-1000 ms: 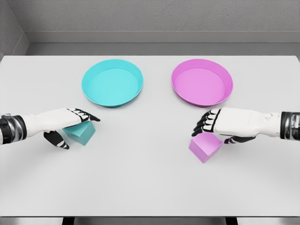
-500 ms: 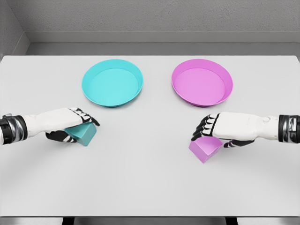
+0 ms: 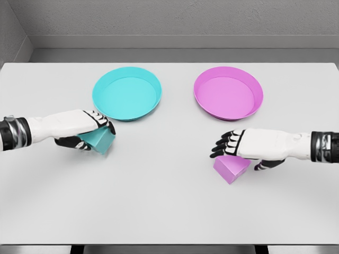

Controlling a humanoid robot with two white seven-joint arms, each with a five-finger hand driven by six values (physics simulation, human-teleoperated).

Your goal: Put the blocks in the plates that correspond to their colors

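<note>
Since the earlier frame, left hand (image 3: 87, 129) has shifted up and toward the cyan plate, taking the cyan block with it; the block now sits tilted, one corner pointing down, and whether it touches the surface I cannot tell. Right hand has slid a little lower and left over the pink block, which has hardly changed position. White table (image 3: 169, 206) fills the head view. Cyan plate (image 3: 127, 93) lies at rear left, pink plate (image 3: 228, 92) at rear right, the two well apart, each holding nothing. Left arm enters from the left edge; the left hand is wrapped round the cyan block (image 3: 100, 141), fingers over its top and thumb beneath, just in front of the cyan plate's near rim. Right arm enters from the right edge; the right hand (image 3: 249, 145) lies over the pink block (image 3: 231, 169), fingers extended and slightly splayed past the block's far edge, thumb at its right side. Pink block rests flat on the table, near the pink plate's front rim but apart from it.
</note>
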